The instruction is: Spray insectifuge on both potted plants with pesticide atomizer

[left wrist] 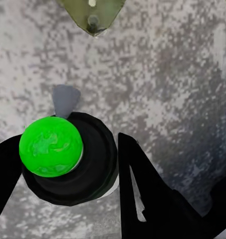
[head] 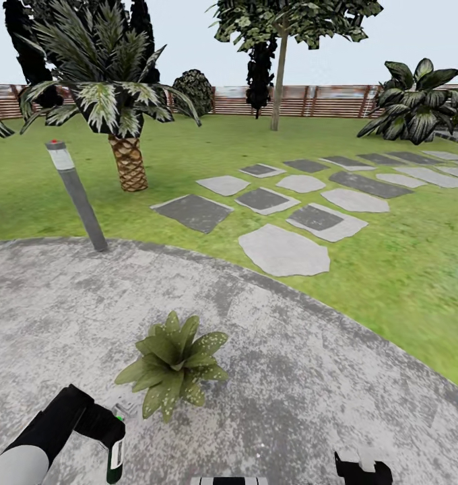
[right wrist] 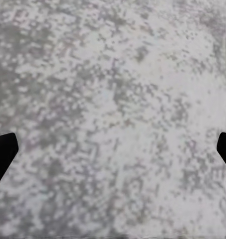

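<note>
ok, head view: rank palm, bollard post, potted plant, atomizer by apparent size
1. palm
2. potted plant
3. bollard post
4. pesticide atomizer, held in the left gripper

The plant and post are close: the plant is nearer the camera, so that order is unsure.

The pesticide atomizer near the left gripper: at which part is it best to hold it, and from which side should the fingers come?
Probably the dark round body of the pesticide atomizer, below its green top. In the left wrist view the left gripper looks down on it, with a finger on either side. Closing across the body from the sides would suit the slim upright shape and leave the head free toward the potted plant.
</note>
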